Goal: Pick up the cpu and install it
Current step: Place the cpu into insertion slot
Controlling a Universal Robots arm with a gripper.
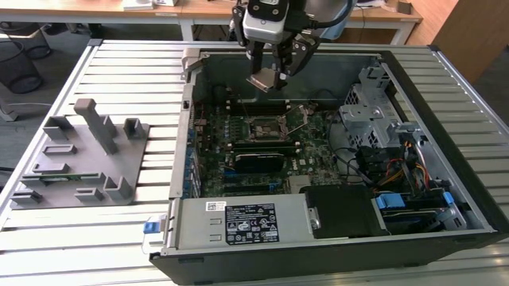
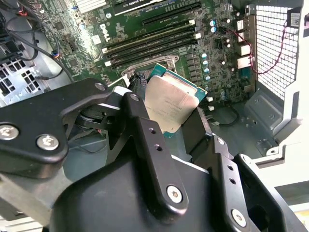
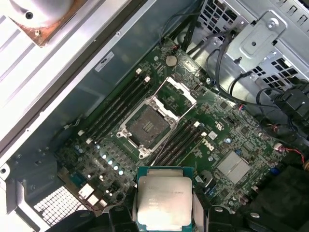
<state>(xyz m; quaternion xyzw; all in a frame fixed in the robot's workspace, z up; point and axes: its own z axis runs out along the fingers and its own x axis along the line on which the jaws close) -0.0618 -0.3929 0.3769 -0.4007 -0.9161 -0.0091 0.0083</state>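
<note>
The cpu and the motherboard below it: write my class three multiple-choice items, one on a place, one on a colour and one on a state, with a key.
1. Where is the cpu?
A. Clamped in the gripper, above the motherboard.
B. Lying flat on the motherboard.
C. In a person's hand.

2. What colour is the motherboard?
A. Red.
B. White.
C. Green.

3. How is the cpu socket?
A. Covered by a heatsink.
B. Open and empty.
C. Holding a chip.

Key:
1 A: the gripper pinches the cpu by its edges in both wrist views, clear of the board.
2 C: the board is green in every view.
3 B: in the first wrist view the socket's frame is swung up and no chip sits in it.
</note>
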